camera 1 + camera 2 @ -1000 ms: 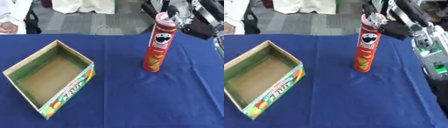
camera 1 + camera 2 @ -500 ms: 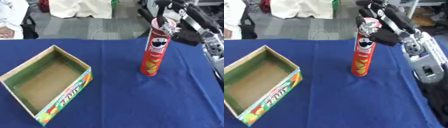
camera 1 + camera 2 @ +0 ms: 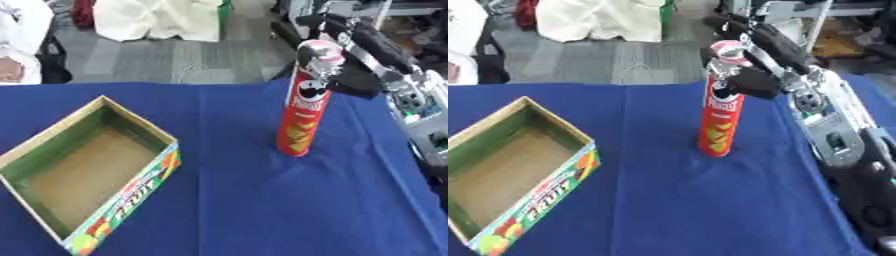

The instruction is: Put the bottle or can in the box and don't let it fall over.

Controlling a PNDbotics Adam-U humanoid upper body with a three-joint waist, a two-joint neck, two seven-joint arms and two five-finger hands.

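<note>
A second ago the right hand (image 3: 750,75) was already at the can, and its fingers now wrap the top of the upright can (image 3: 302,107), which stands on the blue table (image 3: 262,200), right of the open box (image 3: 83,175).

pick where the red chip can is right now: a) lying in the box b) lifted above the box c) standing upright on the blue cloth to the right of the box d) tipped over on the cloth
c: the red chip can stands upright on the blue cloth, apart from the empty box, with the right hand at its top.
</note>
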